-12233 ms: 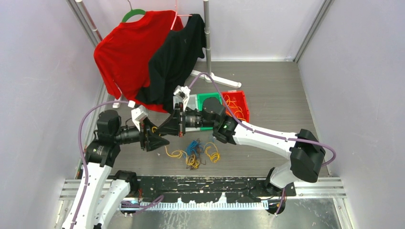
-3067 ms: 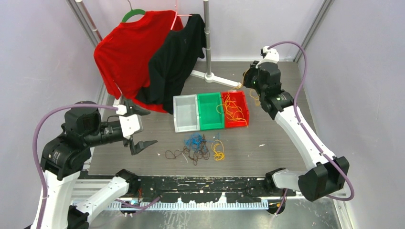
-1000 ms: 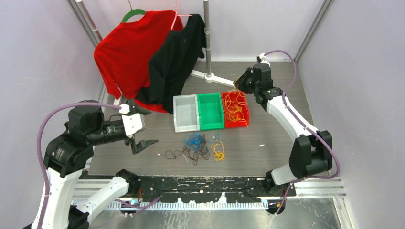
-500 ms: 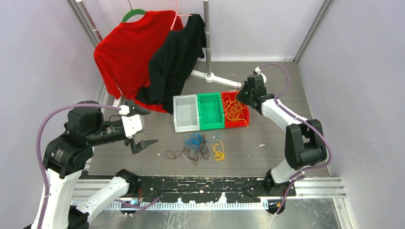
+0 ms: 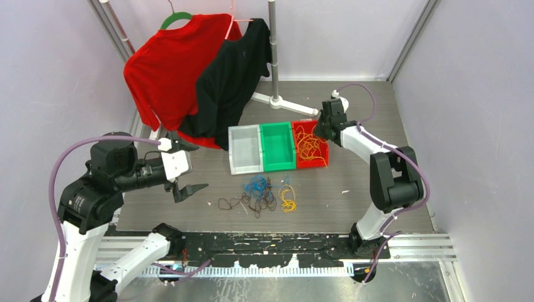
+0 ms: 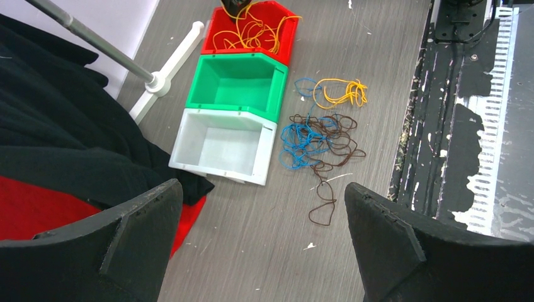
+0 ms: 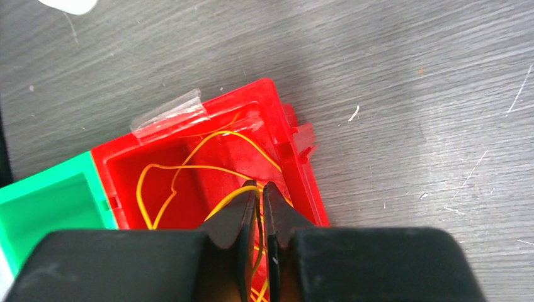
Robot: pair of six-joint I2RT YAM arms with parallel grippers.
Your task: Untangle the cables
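The cables [image 5: 258,196] still to be sorted lie as a loose knot of blue, dark brown and yellow loops on the counter [image 5: 378,189], in the lower middle of the top view, just in front of a row of three bins. More yellow cable [image 5: 308,145] is heaped in the red bin [image 5: 313,165] at the right end of that row. The sorting appears to go by colour, so the green bin [image 5: 277,165] and white bin [image 5: 244,168], both bare inside, are probably meant for the other colours.

The right fingers [image 7: 236,220] point down over the red bin's far side and stand almost together, with only a thin slit between them. A yellow strand runs through that slit; I cannot tell whether it is pinched or lying loose. This looks like a drop-off.

The left fingers [image 6: 145,220] are spread wide and grasp nothing. They are held at the left of the top view, well apart from the knot, likely keeping clear while facing the next pick.
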